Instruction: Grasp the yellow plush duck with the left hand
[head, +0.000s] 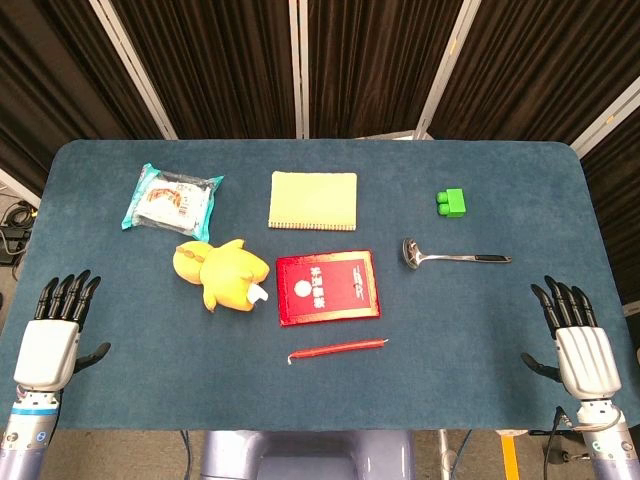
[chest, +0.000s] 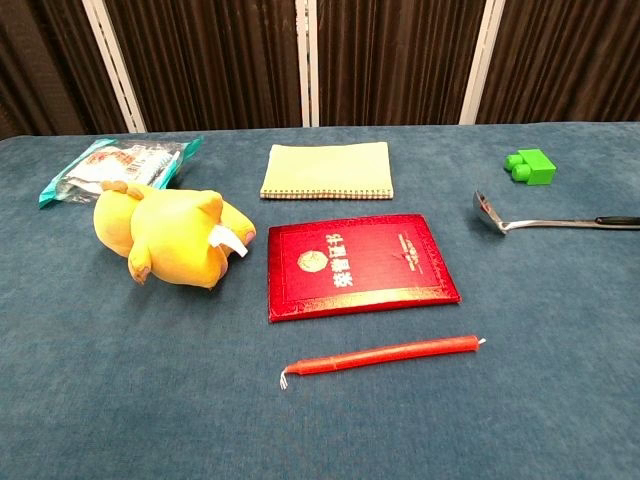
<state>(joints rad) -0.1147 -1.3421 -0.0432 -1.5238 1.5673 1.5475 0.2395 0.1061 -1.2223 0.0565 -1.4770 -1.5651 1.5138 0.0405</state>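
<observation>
The yellow plush duck (head: 222, 273) lies on its side on the blue table, left of centre, a white tag sticking out toward the red booklet; the chest view shows the yellow plush duck (chest: 170, 236) at the left. My left hand (head: 55, 335) hovers at the table's near left corner, fingers straight and apart, holding nothing, well to the left of and nearer than the duck. At the near right corner my right hand (head: 578, 342) is likewise spread and empty. Neither hand shows in the chest view.
A red booklet (head: 327, 287) lies just right of the duck, a red candle (head: 337, 349) in front of it. Behind the duck sit a snack packet (head: 171, 197) and a yellow notepad (head: 313, 200). A metal ladle (head: 452, 256) and green brick (head: 451, 202) lie right.
</observation>
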